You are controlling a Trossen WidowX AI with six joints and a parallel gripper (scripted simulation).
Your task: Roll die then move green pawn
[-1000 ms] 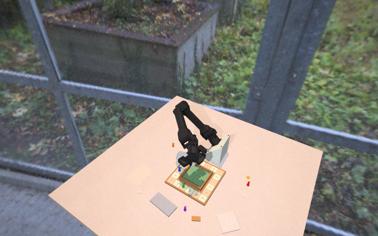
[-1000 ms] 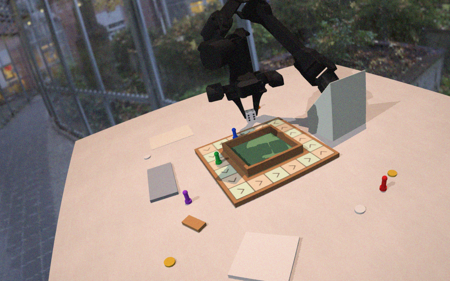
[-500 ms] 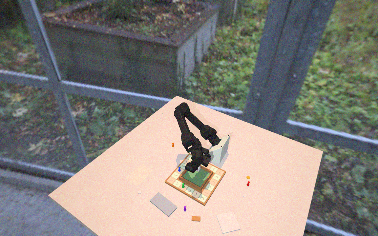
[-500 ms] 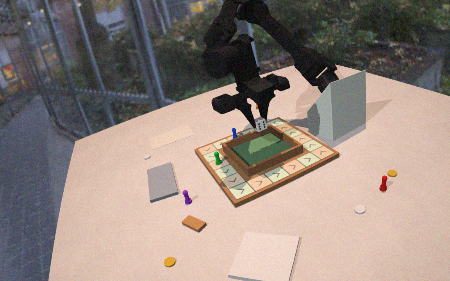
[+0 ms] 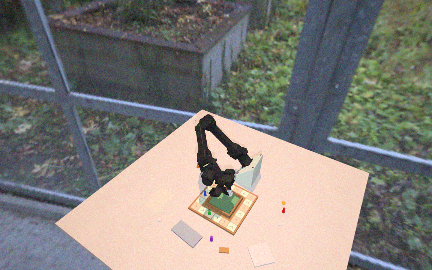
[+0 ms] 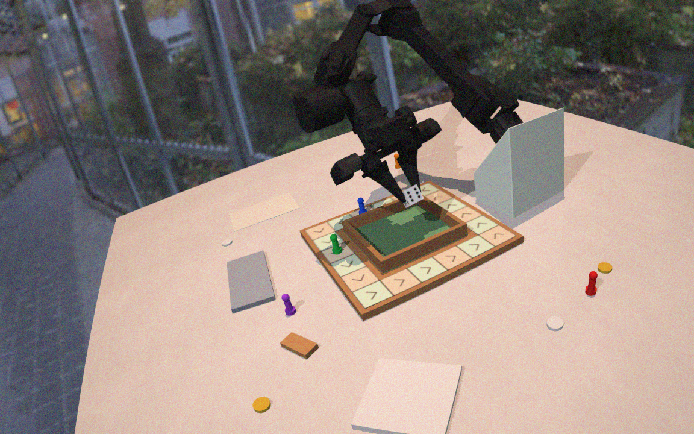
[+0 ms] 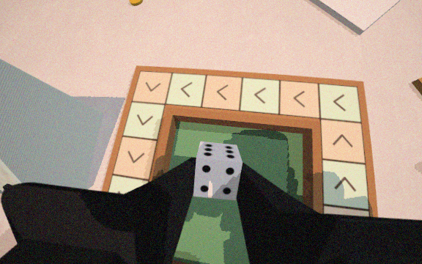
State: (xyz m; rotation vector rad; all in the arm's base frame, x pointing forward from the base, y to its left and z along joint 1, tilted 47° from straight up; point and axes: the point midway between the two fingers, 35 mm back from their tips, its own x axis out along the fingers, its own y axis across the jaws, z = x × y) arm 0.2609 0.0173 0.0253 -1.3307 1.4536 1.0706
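Note:
My gripper [image 6: 412, 197] [image 7: 216, 166] is shut on the white die [image 5: 230, 192] [image 6: 413, 195] [image 7: 217, 170] and holds it above the back part of the green-floored tray [image 5: 229, 215] [image 6: 425, 254] [image 7: 240, 114]. In the wrist view a six face and a four face of the die show. The green pawn [image 5: 209, 212] [image 6: 335, 244] stands on a square of the arrow track on the board [image 5: 233, 233] [image 6: 441, 281] [image 7: 251, 74]. The blue pawn [image 5: 204, 193] [image 6: 361, 205] stands on the track further back. Neither pawn shows in the wrist view.
A pale upright wedge [image 5: 250, 174] [image 6: 536, 161] stands beside the board. The orange pawn [image 6: 396, 160] is behind it, the purple pawn [image 5: 211, 238] [image 6: 288, 304] and red pawn [image 5: 283, 210] [image 6: 591, 284] are off the board. A grey slab [image 6: 250, 280], an orange block [image 6: 299, 344] and discs lie around.

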